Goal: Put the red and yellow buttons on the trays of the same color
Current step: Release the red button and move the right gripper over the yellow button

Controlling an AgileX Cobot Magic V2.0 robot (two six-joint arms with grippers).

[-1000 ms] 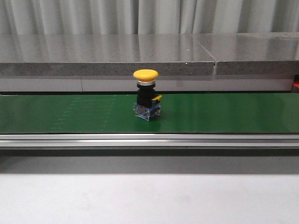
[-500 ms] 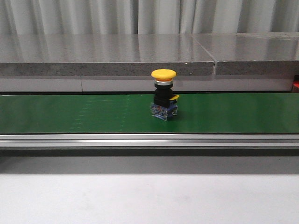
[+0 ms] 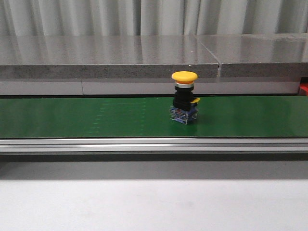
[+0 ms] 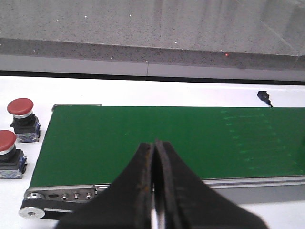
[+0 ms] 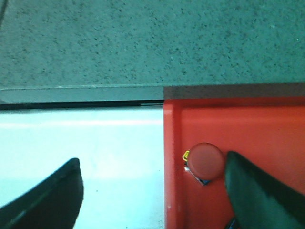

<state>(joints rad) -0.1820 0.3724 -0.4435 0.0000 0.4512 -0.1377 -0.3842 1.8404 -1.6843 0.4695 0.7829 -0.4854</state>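
- Yellow button [image 3: 185, 76] stands upright on the green belt [image 3: 72, 118] in the front view, a little right of the middle, with its black body above a clear blue base (a small yellow tab sticks out on its right side).
- Behind the belt runs a grey stone ledge [image 3: 110, 55]; in front of it lies a silver rail [image 3: 144, 145], and then a pale table [image 3: 144, 202].
- A sliver of red shows at the far right edge of the front view, just behind the belt; what it is cannot be told there.
- Left gripper [image 4: 155, 179] has its two dark fingers pressed together with nothing between them, and it hangs over the near edge of the belt, by the belt's end.
- Two red buttons [image 4: 20, 106] [image 4: 6, 140] stand upright on the white surface just beside that belt end, one close behind the other, clear of the gripper.
- Right gripper [image 5: 152, 191] is spread wide, its fingers at the two lower corners of its wrist view, and it holds nothing.
- Below it sits the red tray [image 5: 248, 124], with another red button [image 5: 206, 161] inside, near the tray's edge and just beside one finger [image 5: 259, 193] (whether they touch cannot be told).
- The other finger hangs over the white surface next to the tray.
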